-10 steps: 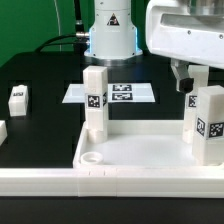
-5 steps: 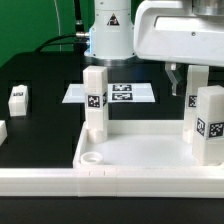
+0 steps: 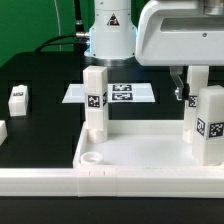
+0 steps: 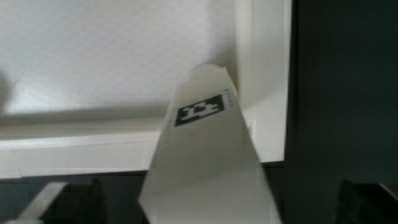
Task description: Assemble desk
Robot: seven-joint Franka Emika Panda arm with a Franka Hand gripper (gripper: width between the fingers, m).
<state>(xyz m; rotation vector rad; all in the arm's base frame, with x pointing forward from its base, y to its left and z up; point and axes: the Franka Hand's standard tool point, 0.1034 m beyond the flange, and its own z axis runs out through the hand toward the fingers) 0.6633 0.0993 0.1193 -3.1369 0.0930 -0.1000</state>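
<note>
The white desk top [image 3: 140,150] lies flat, rim up, near the front of the table. One tagged leg [image 3: 95,100] stands upright in its far corner on the exterior view's left. A second leg [image 3: 209,125] stands in the far corner on the right. My gripper [image 3: 190,92] hangs open over a third leg, in the near right corner, its dark fingers [image 3: 178,86] down beside the leg's top. In the wrist view the leg [image 4: 205,150] rises between the open fingers [image 4: 54,205], with a gap on each side, above the desk top's rim [image 4: 267,60].
Two loose white legs [image 3: 18,98] [image 3: 2,130] lie on the black table at the exterior view's left. The marker board [image 3: 112,93] lies behind the desk top, before the robot base [image 3: 110,35]. A round socket [image 3: 92,157] is open. A low white rail [image 3: 60,186] runs along the front.
The hand shifted a little to the exterior view's left, then back, and its fingers now sit at about the same height beside the near right leg. The jaws stayed open; no part moved.
</note>
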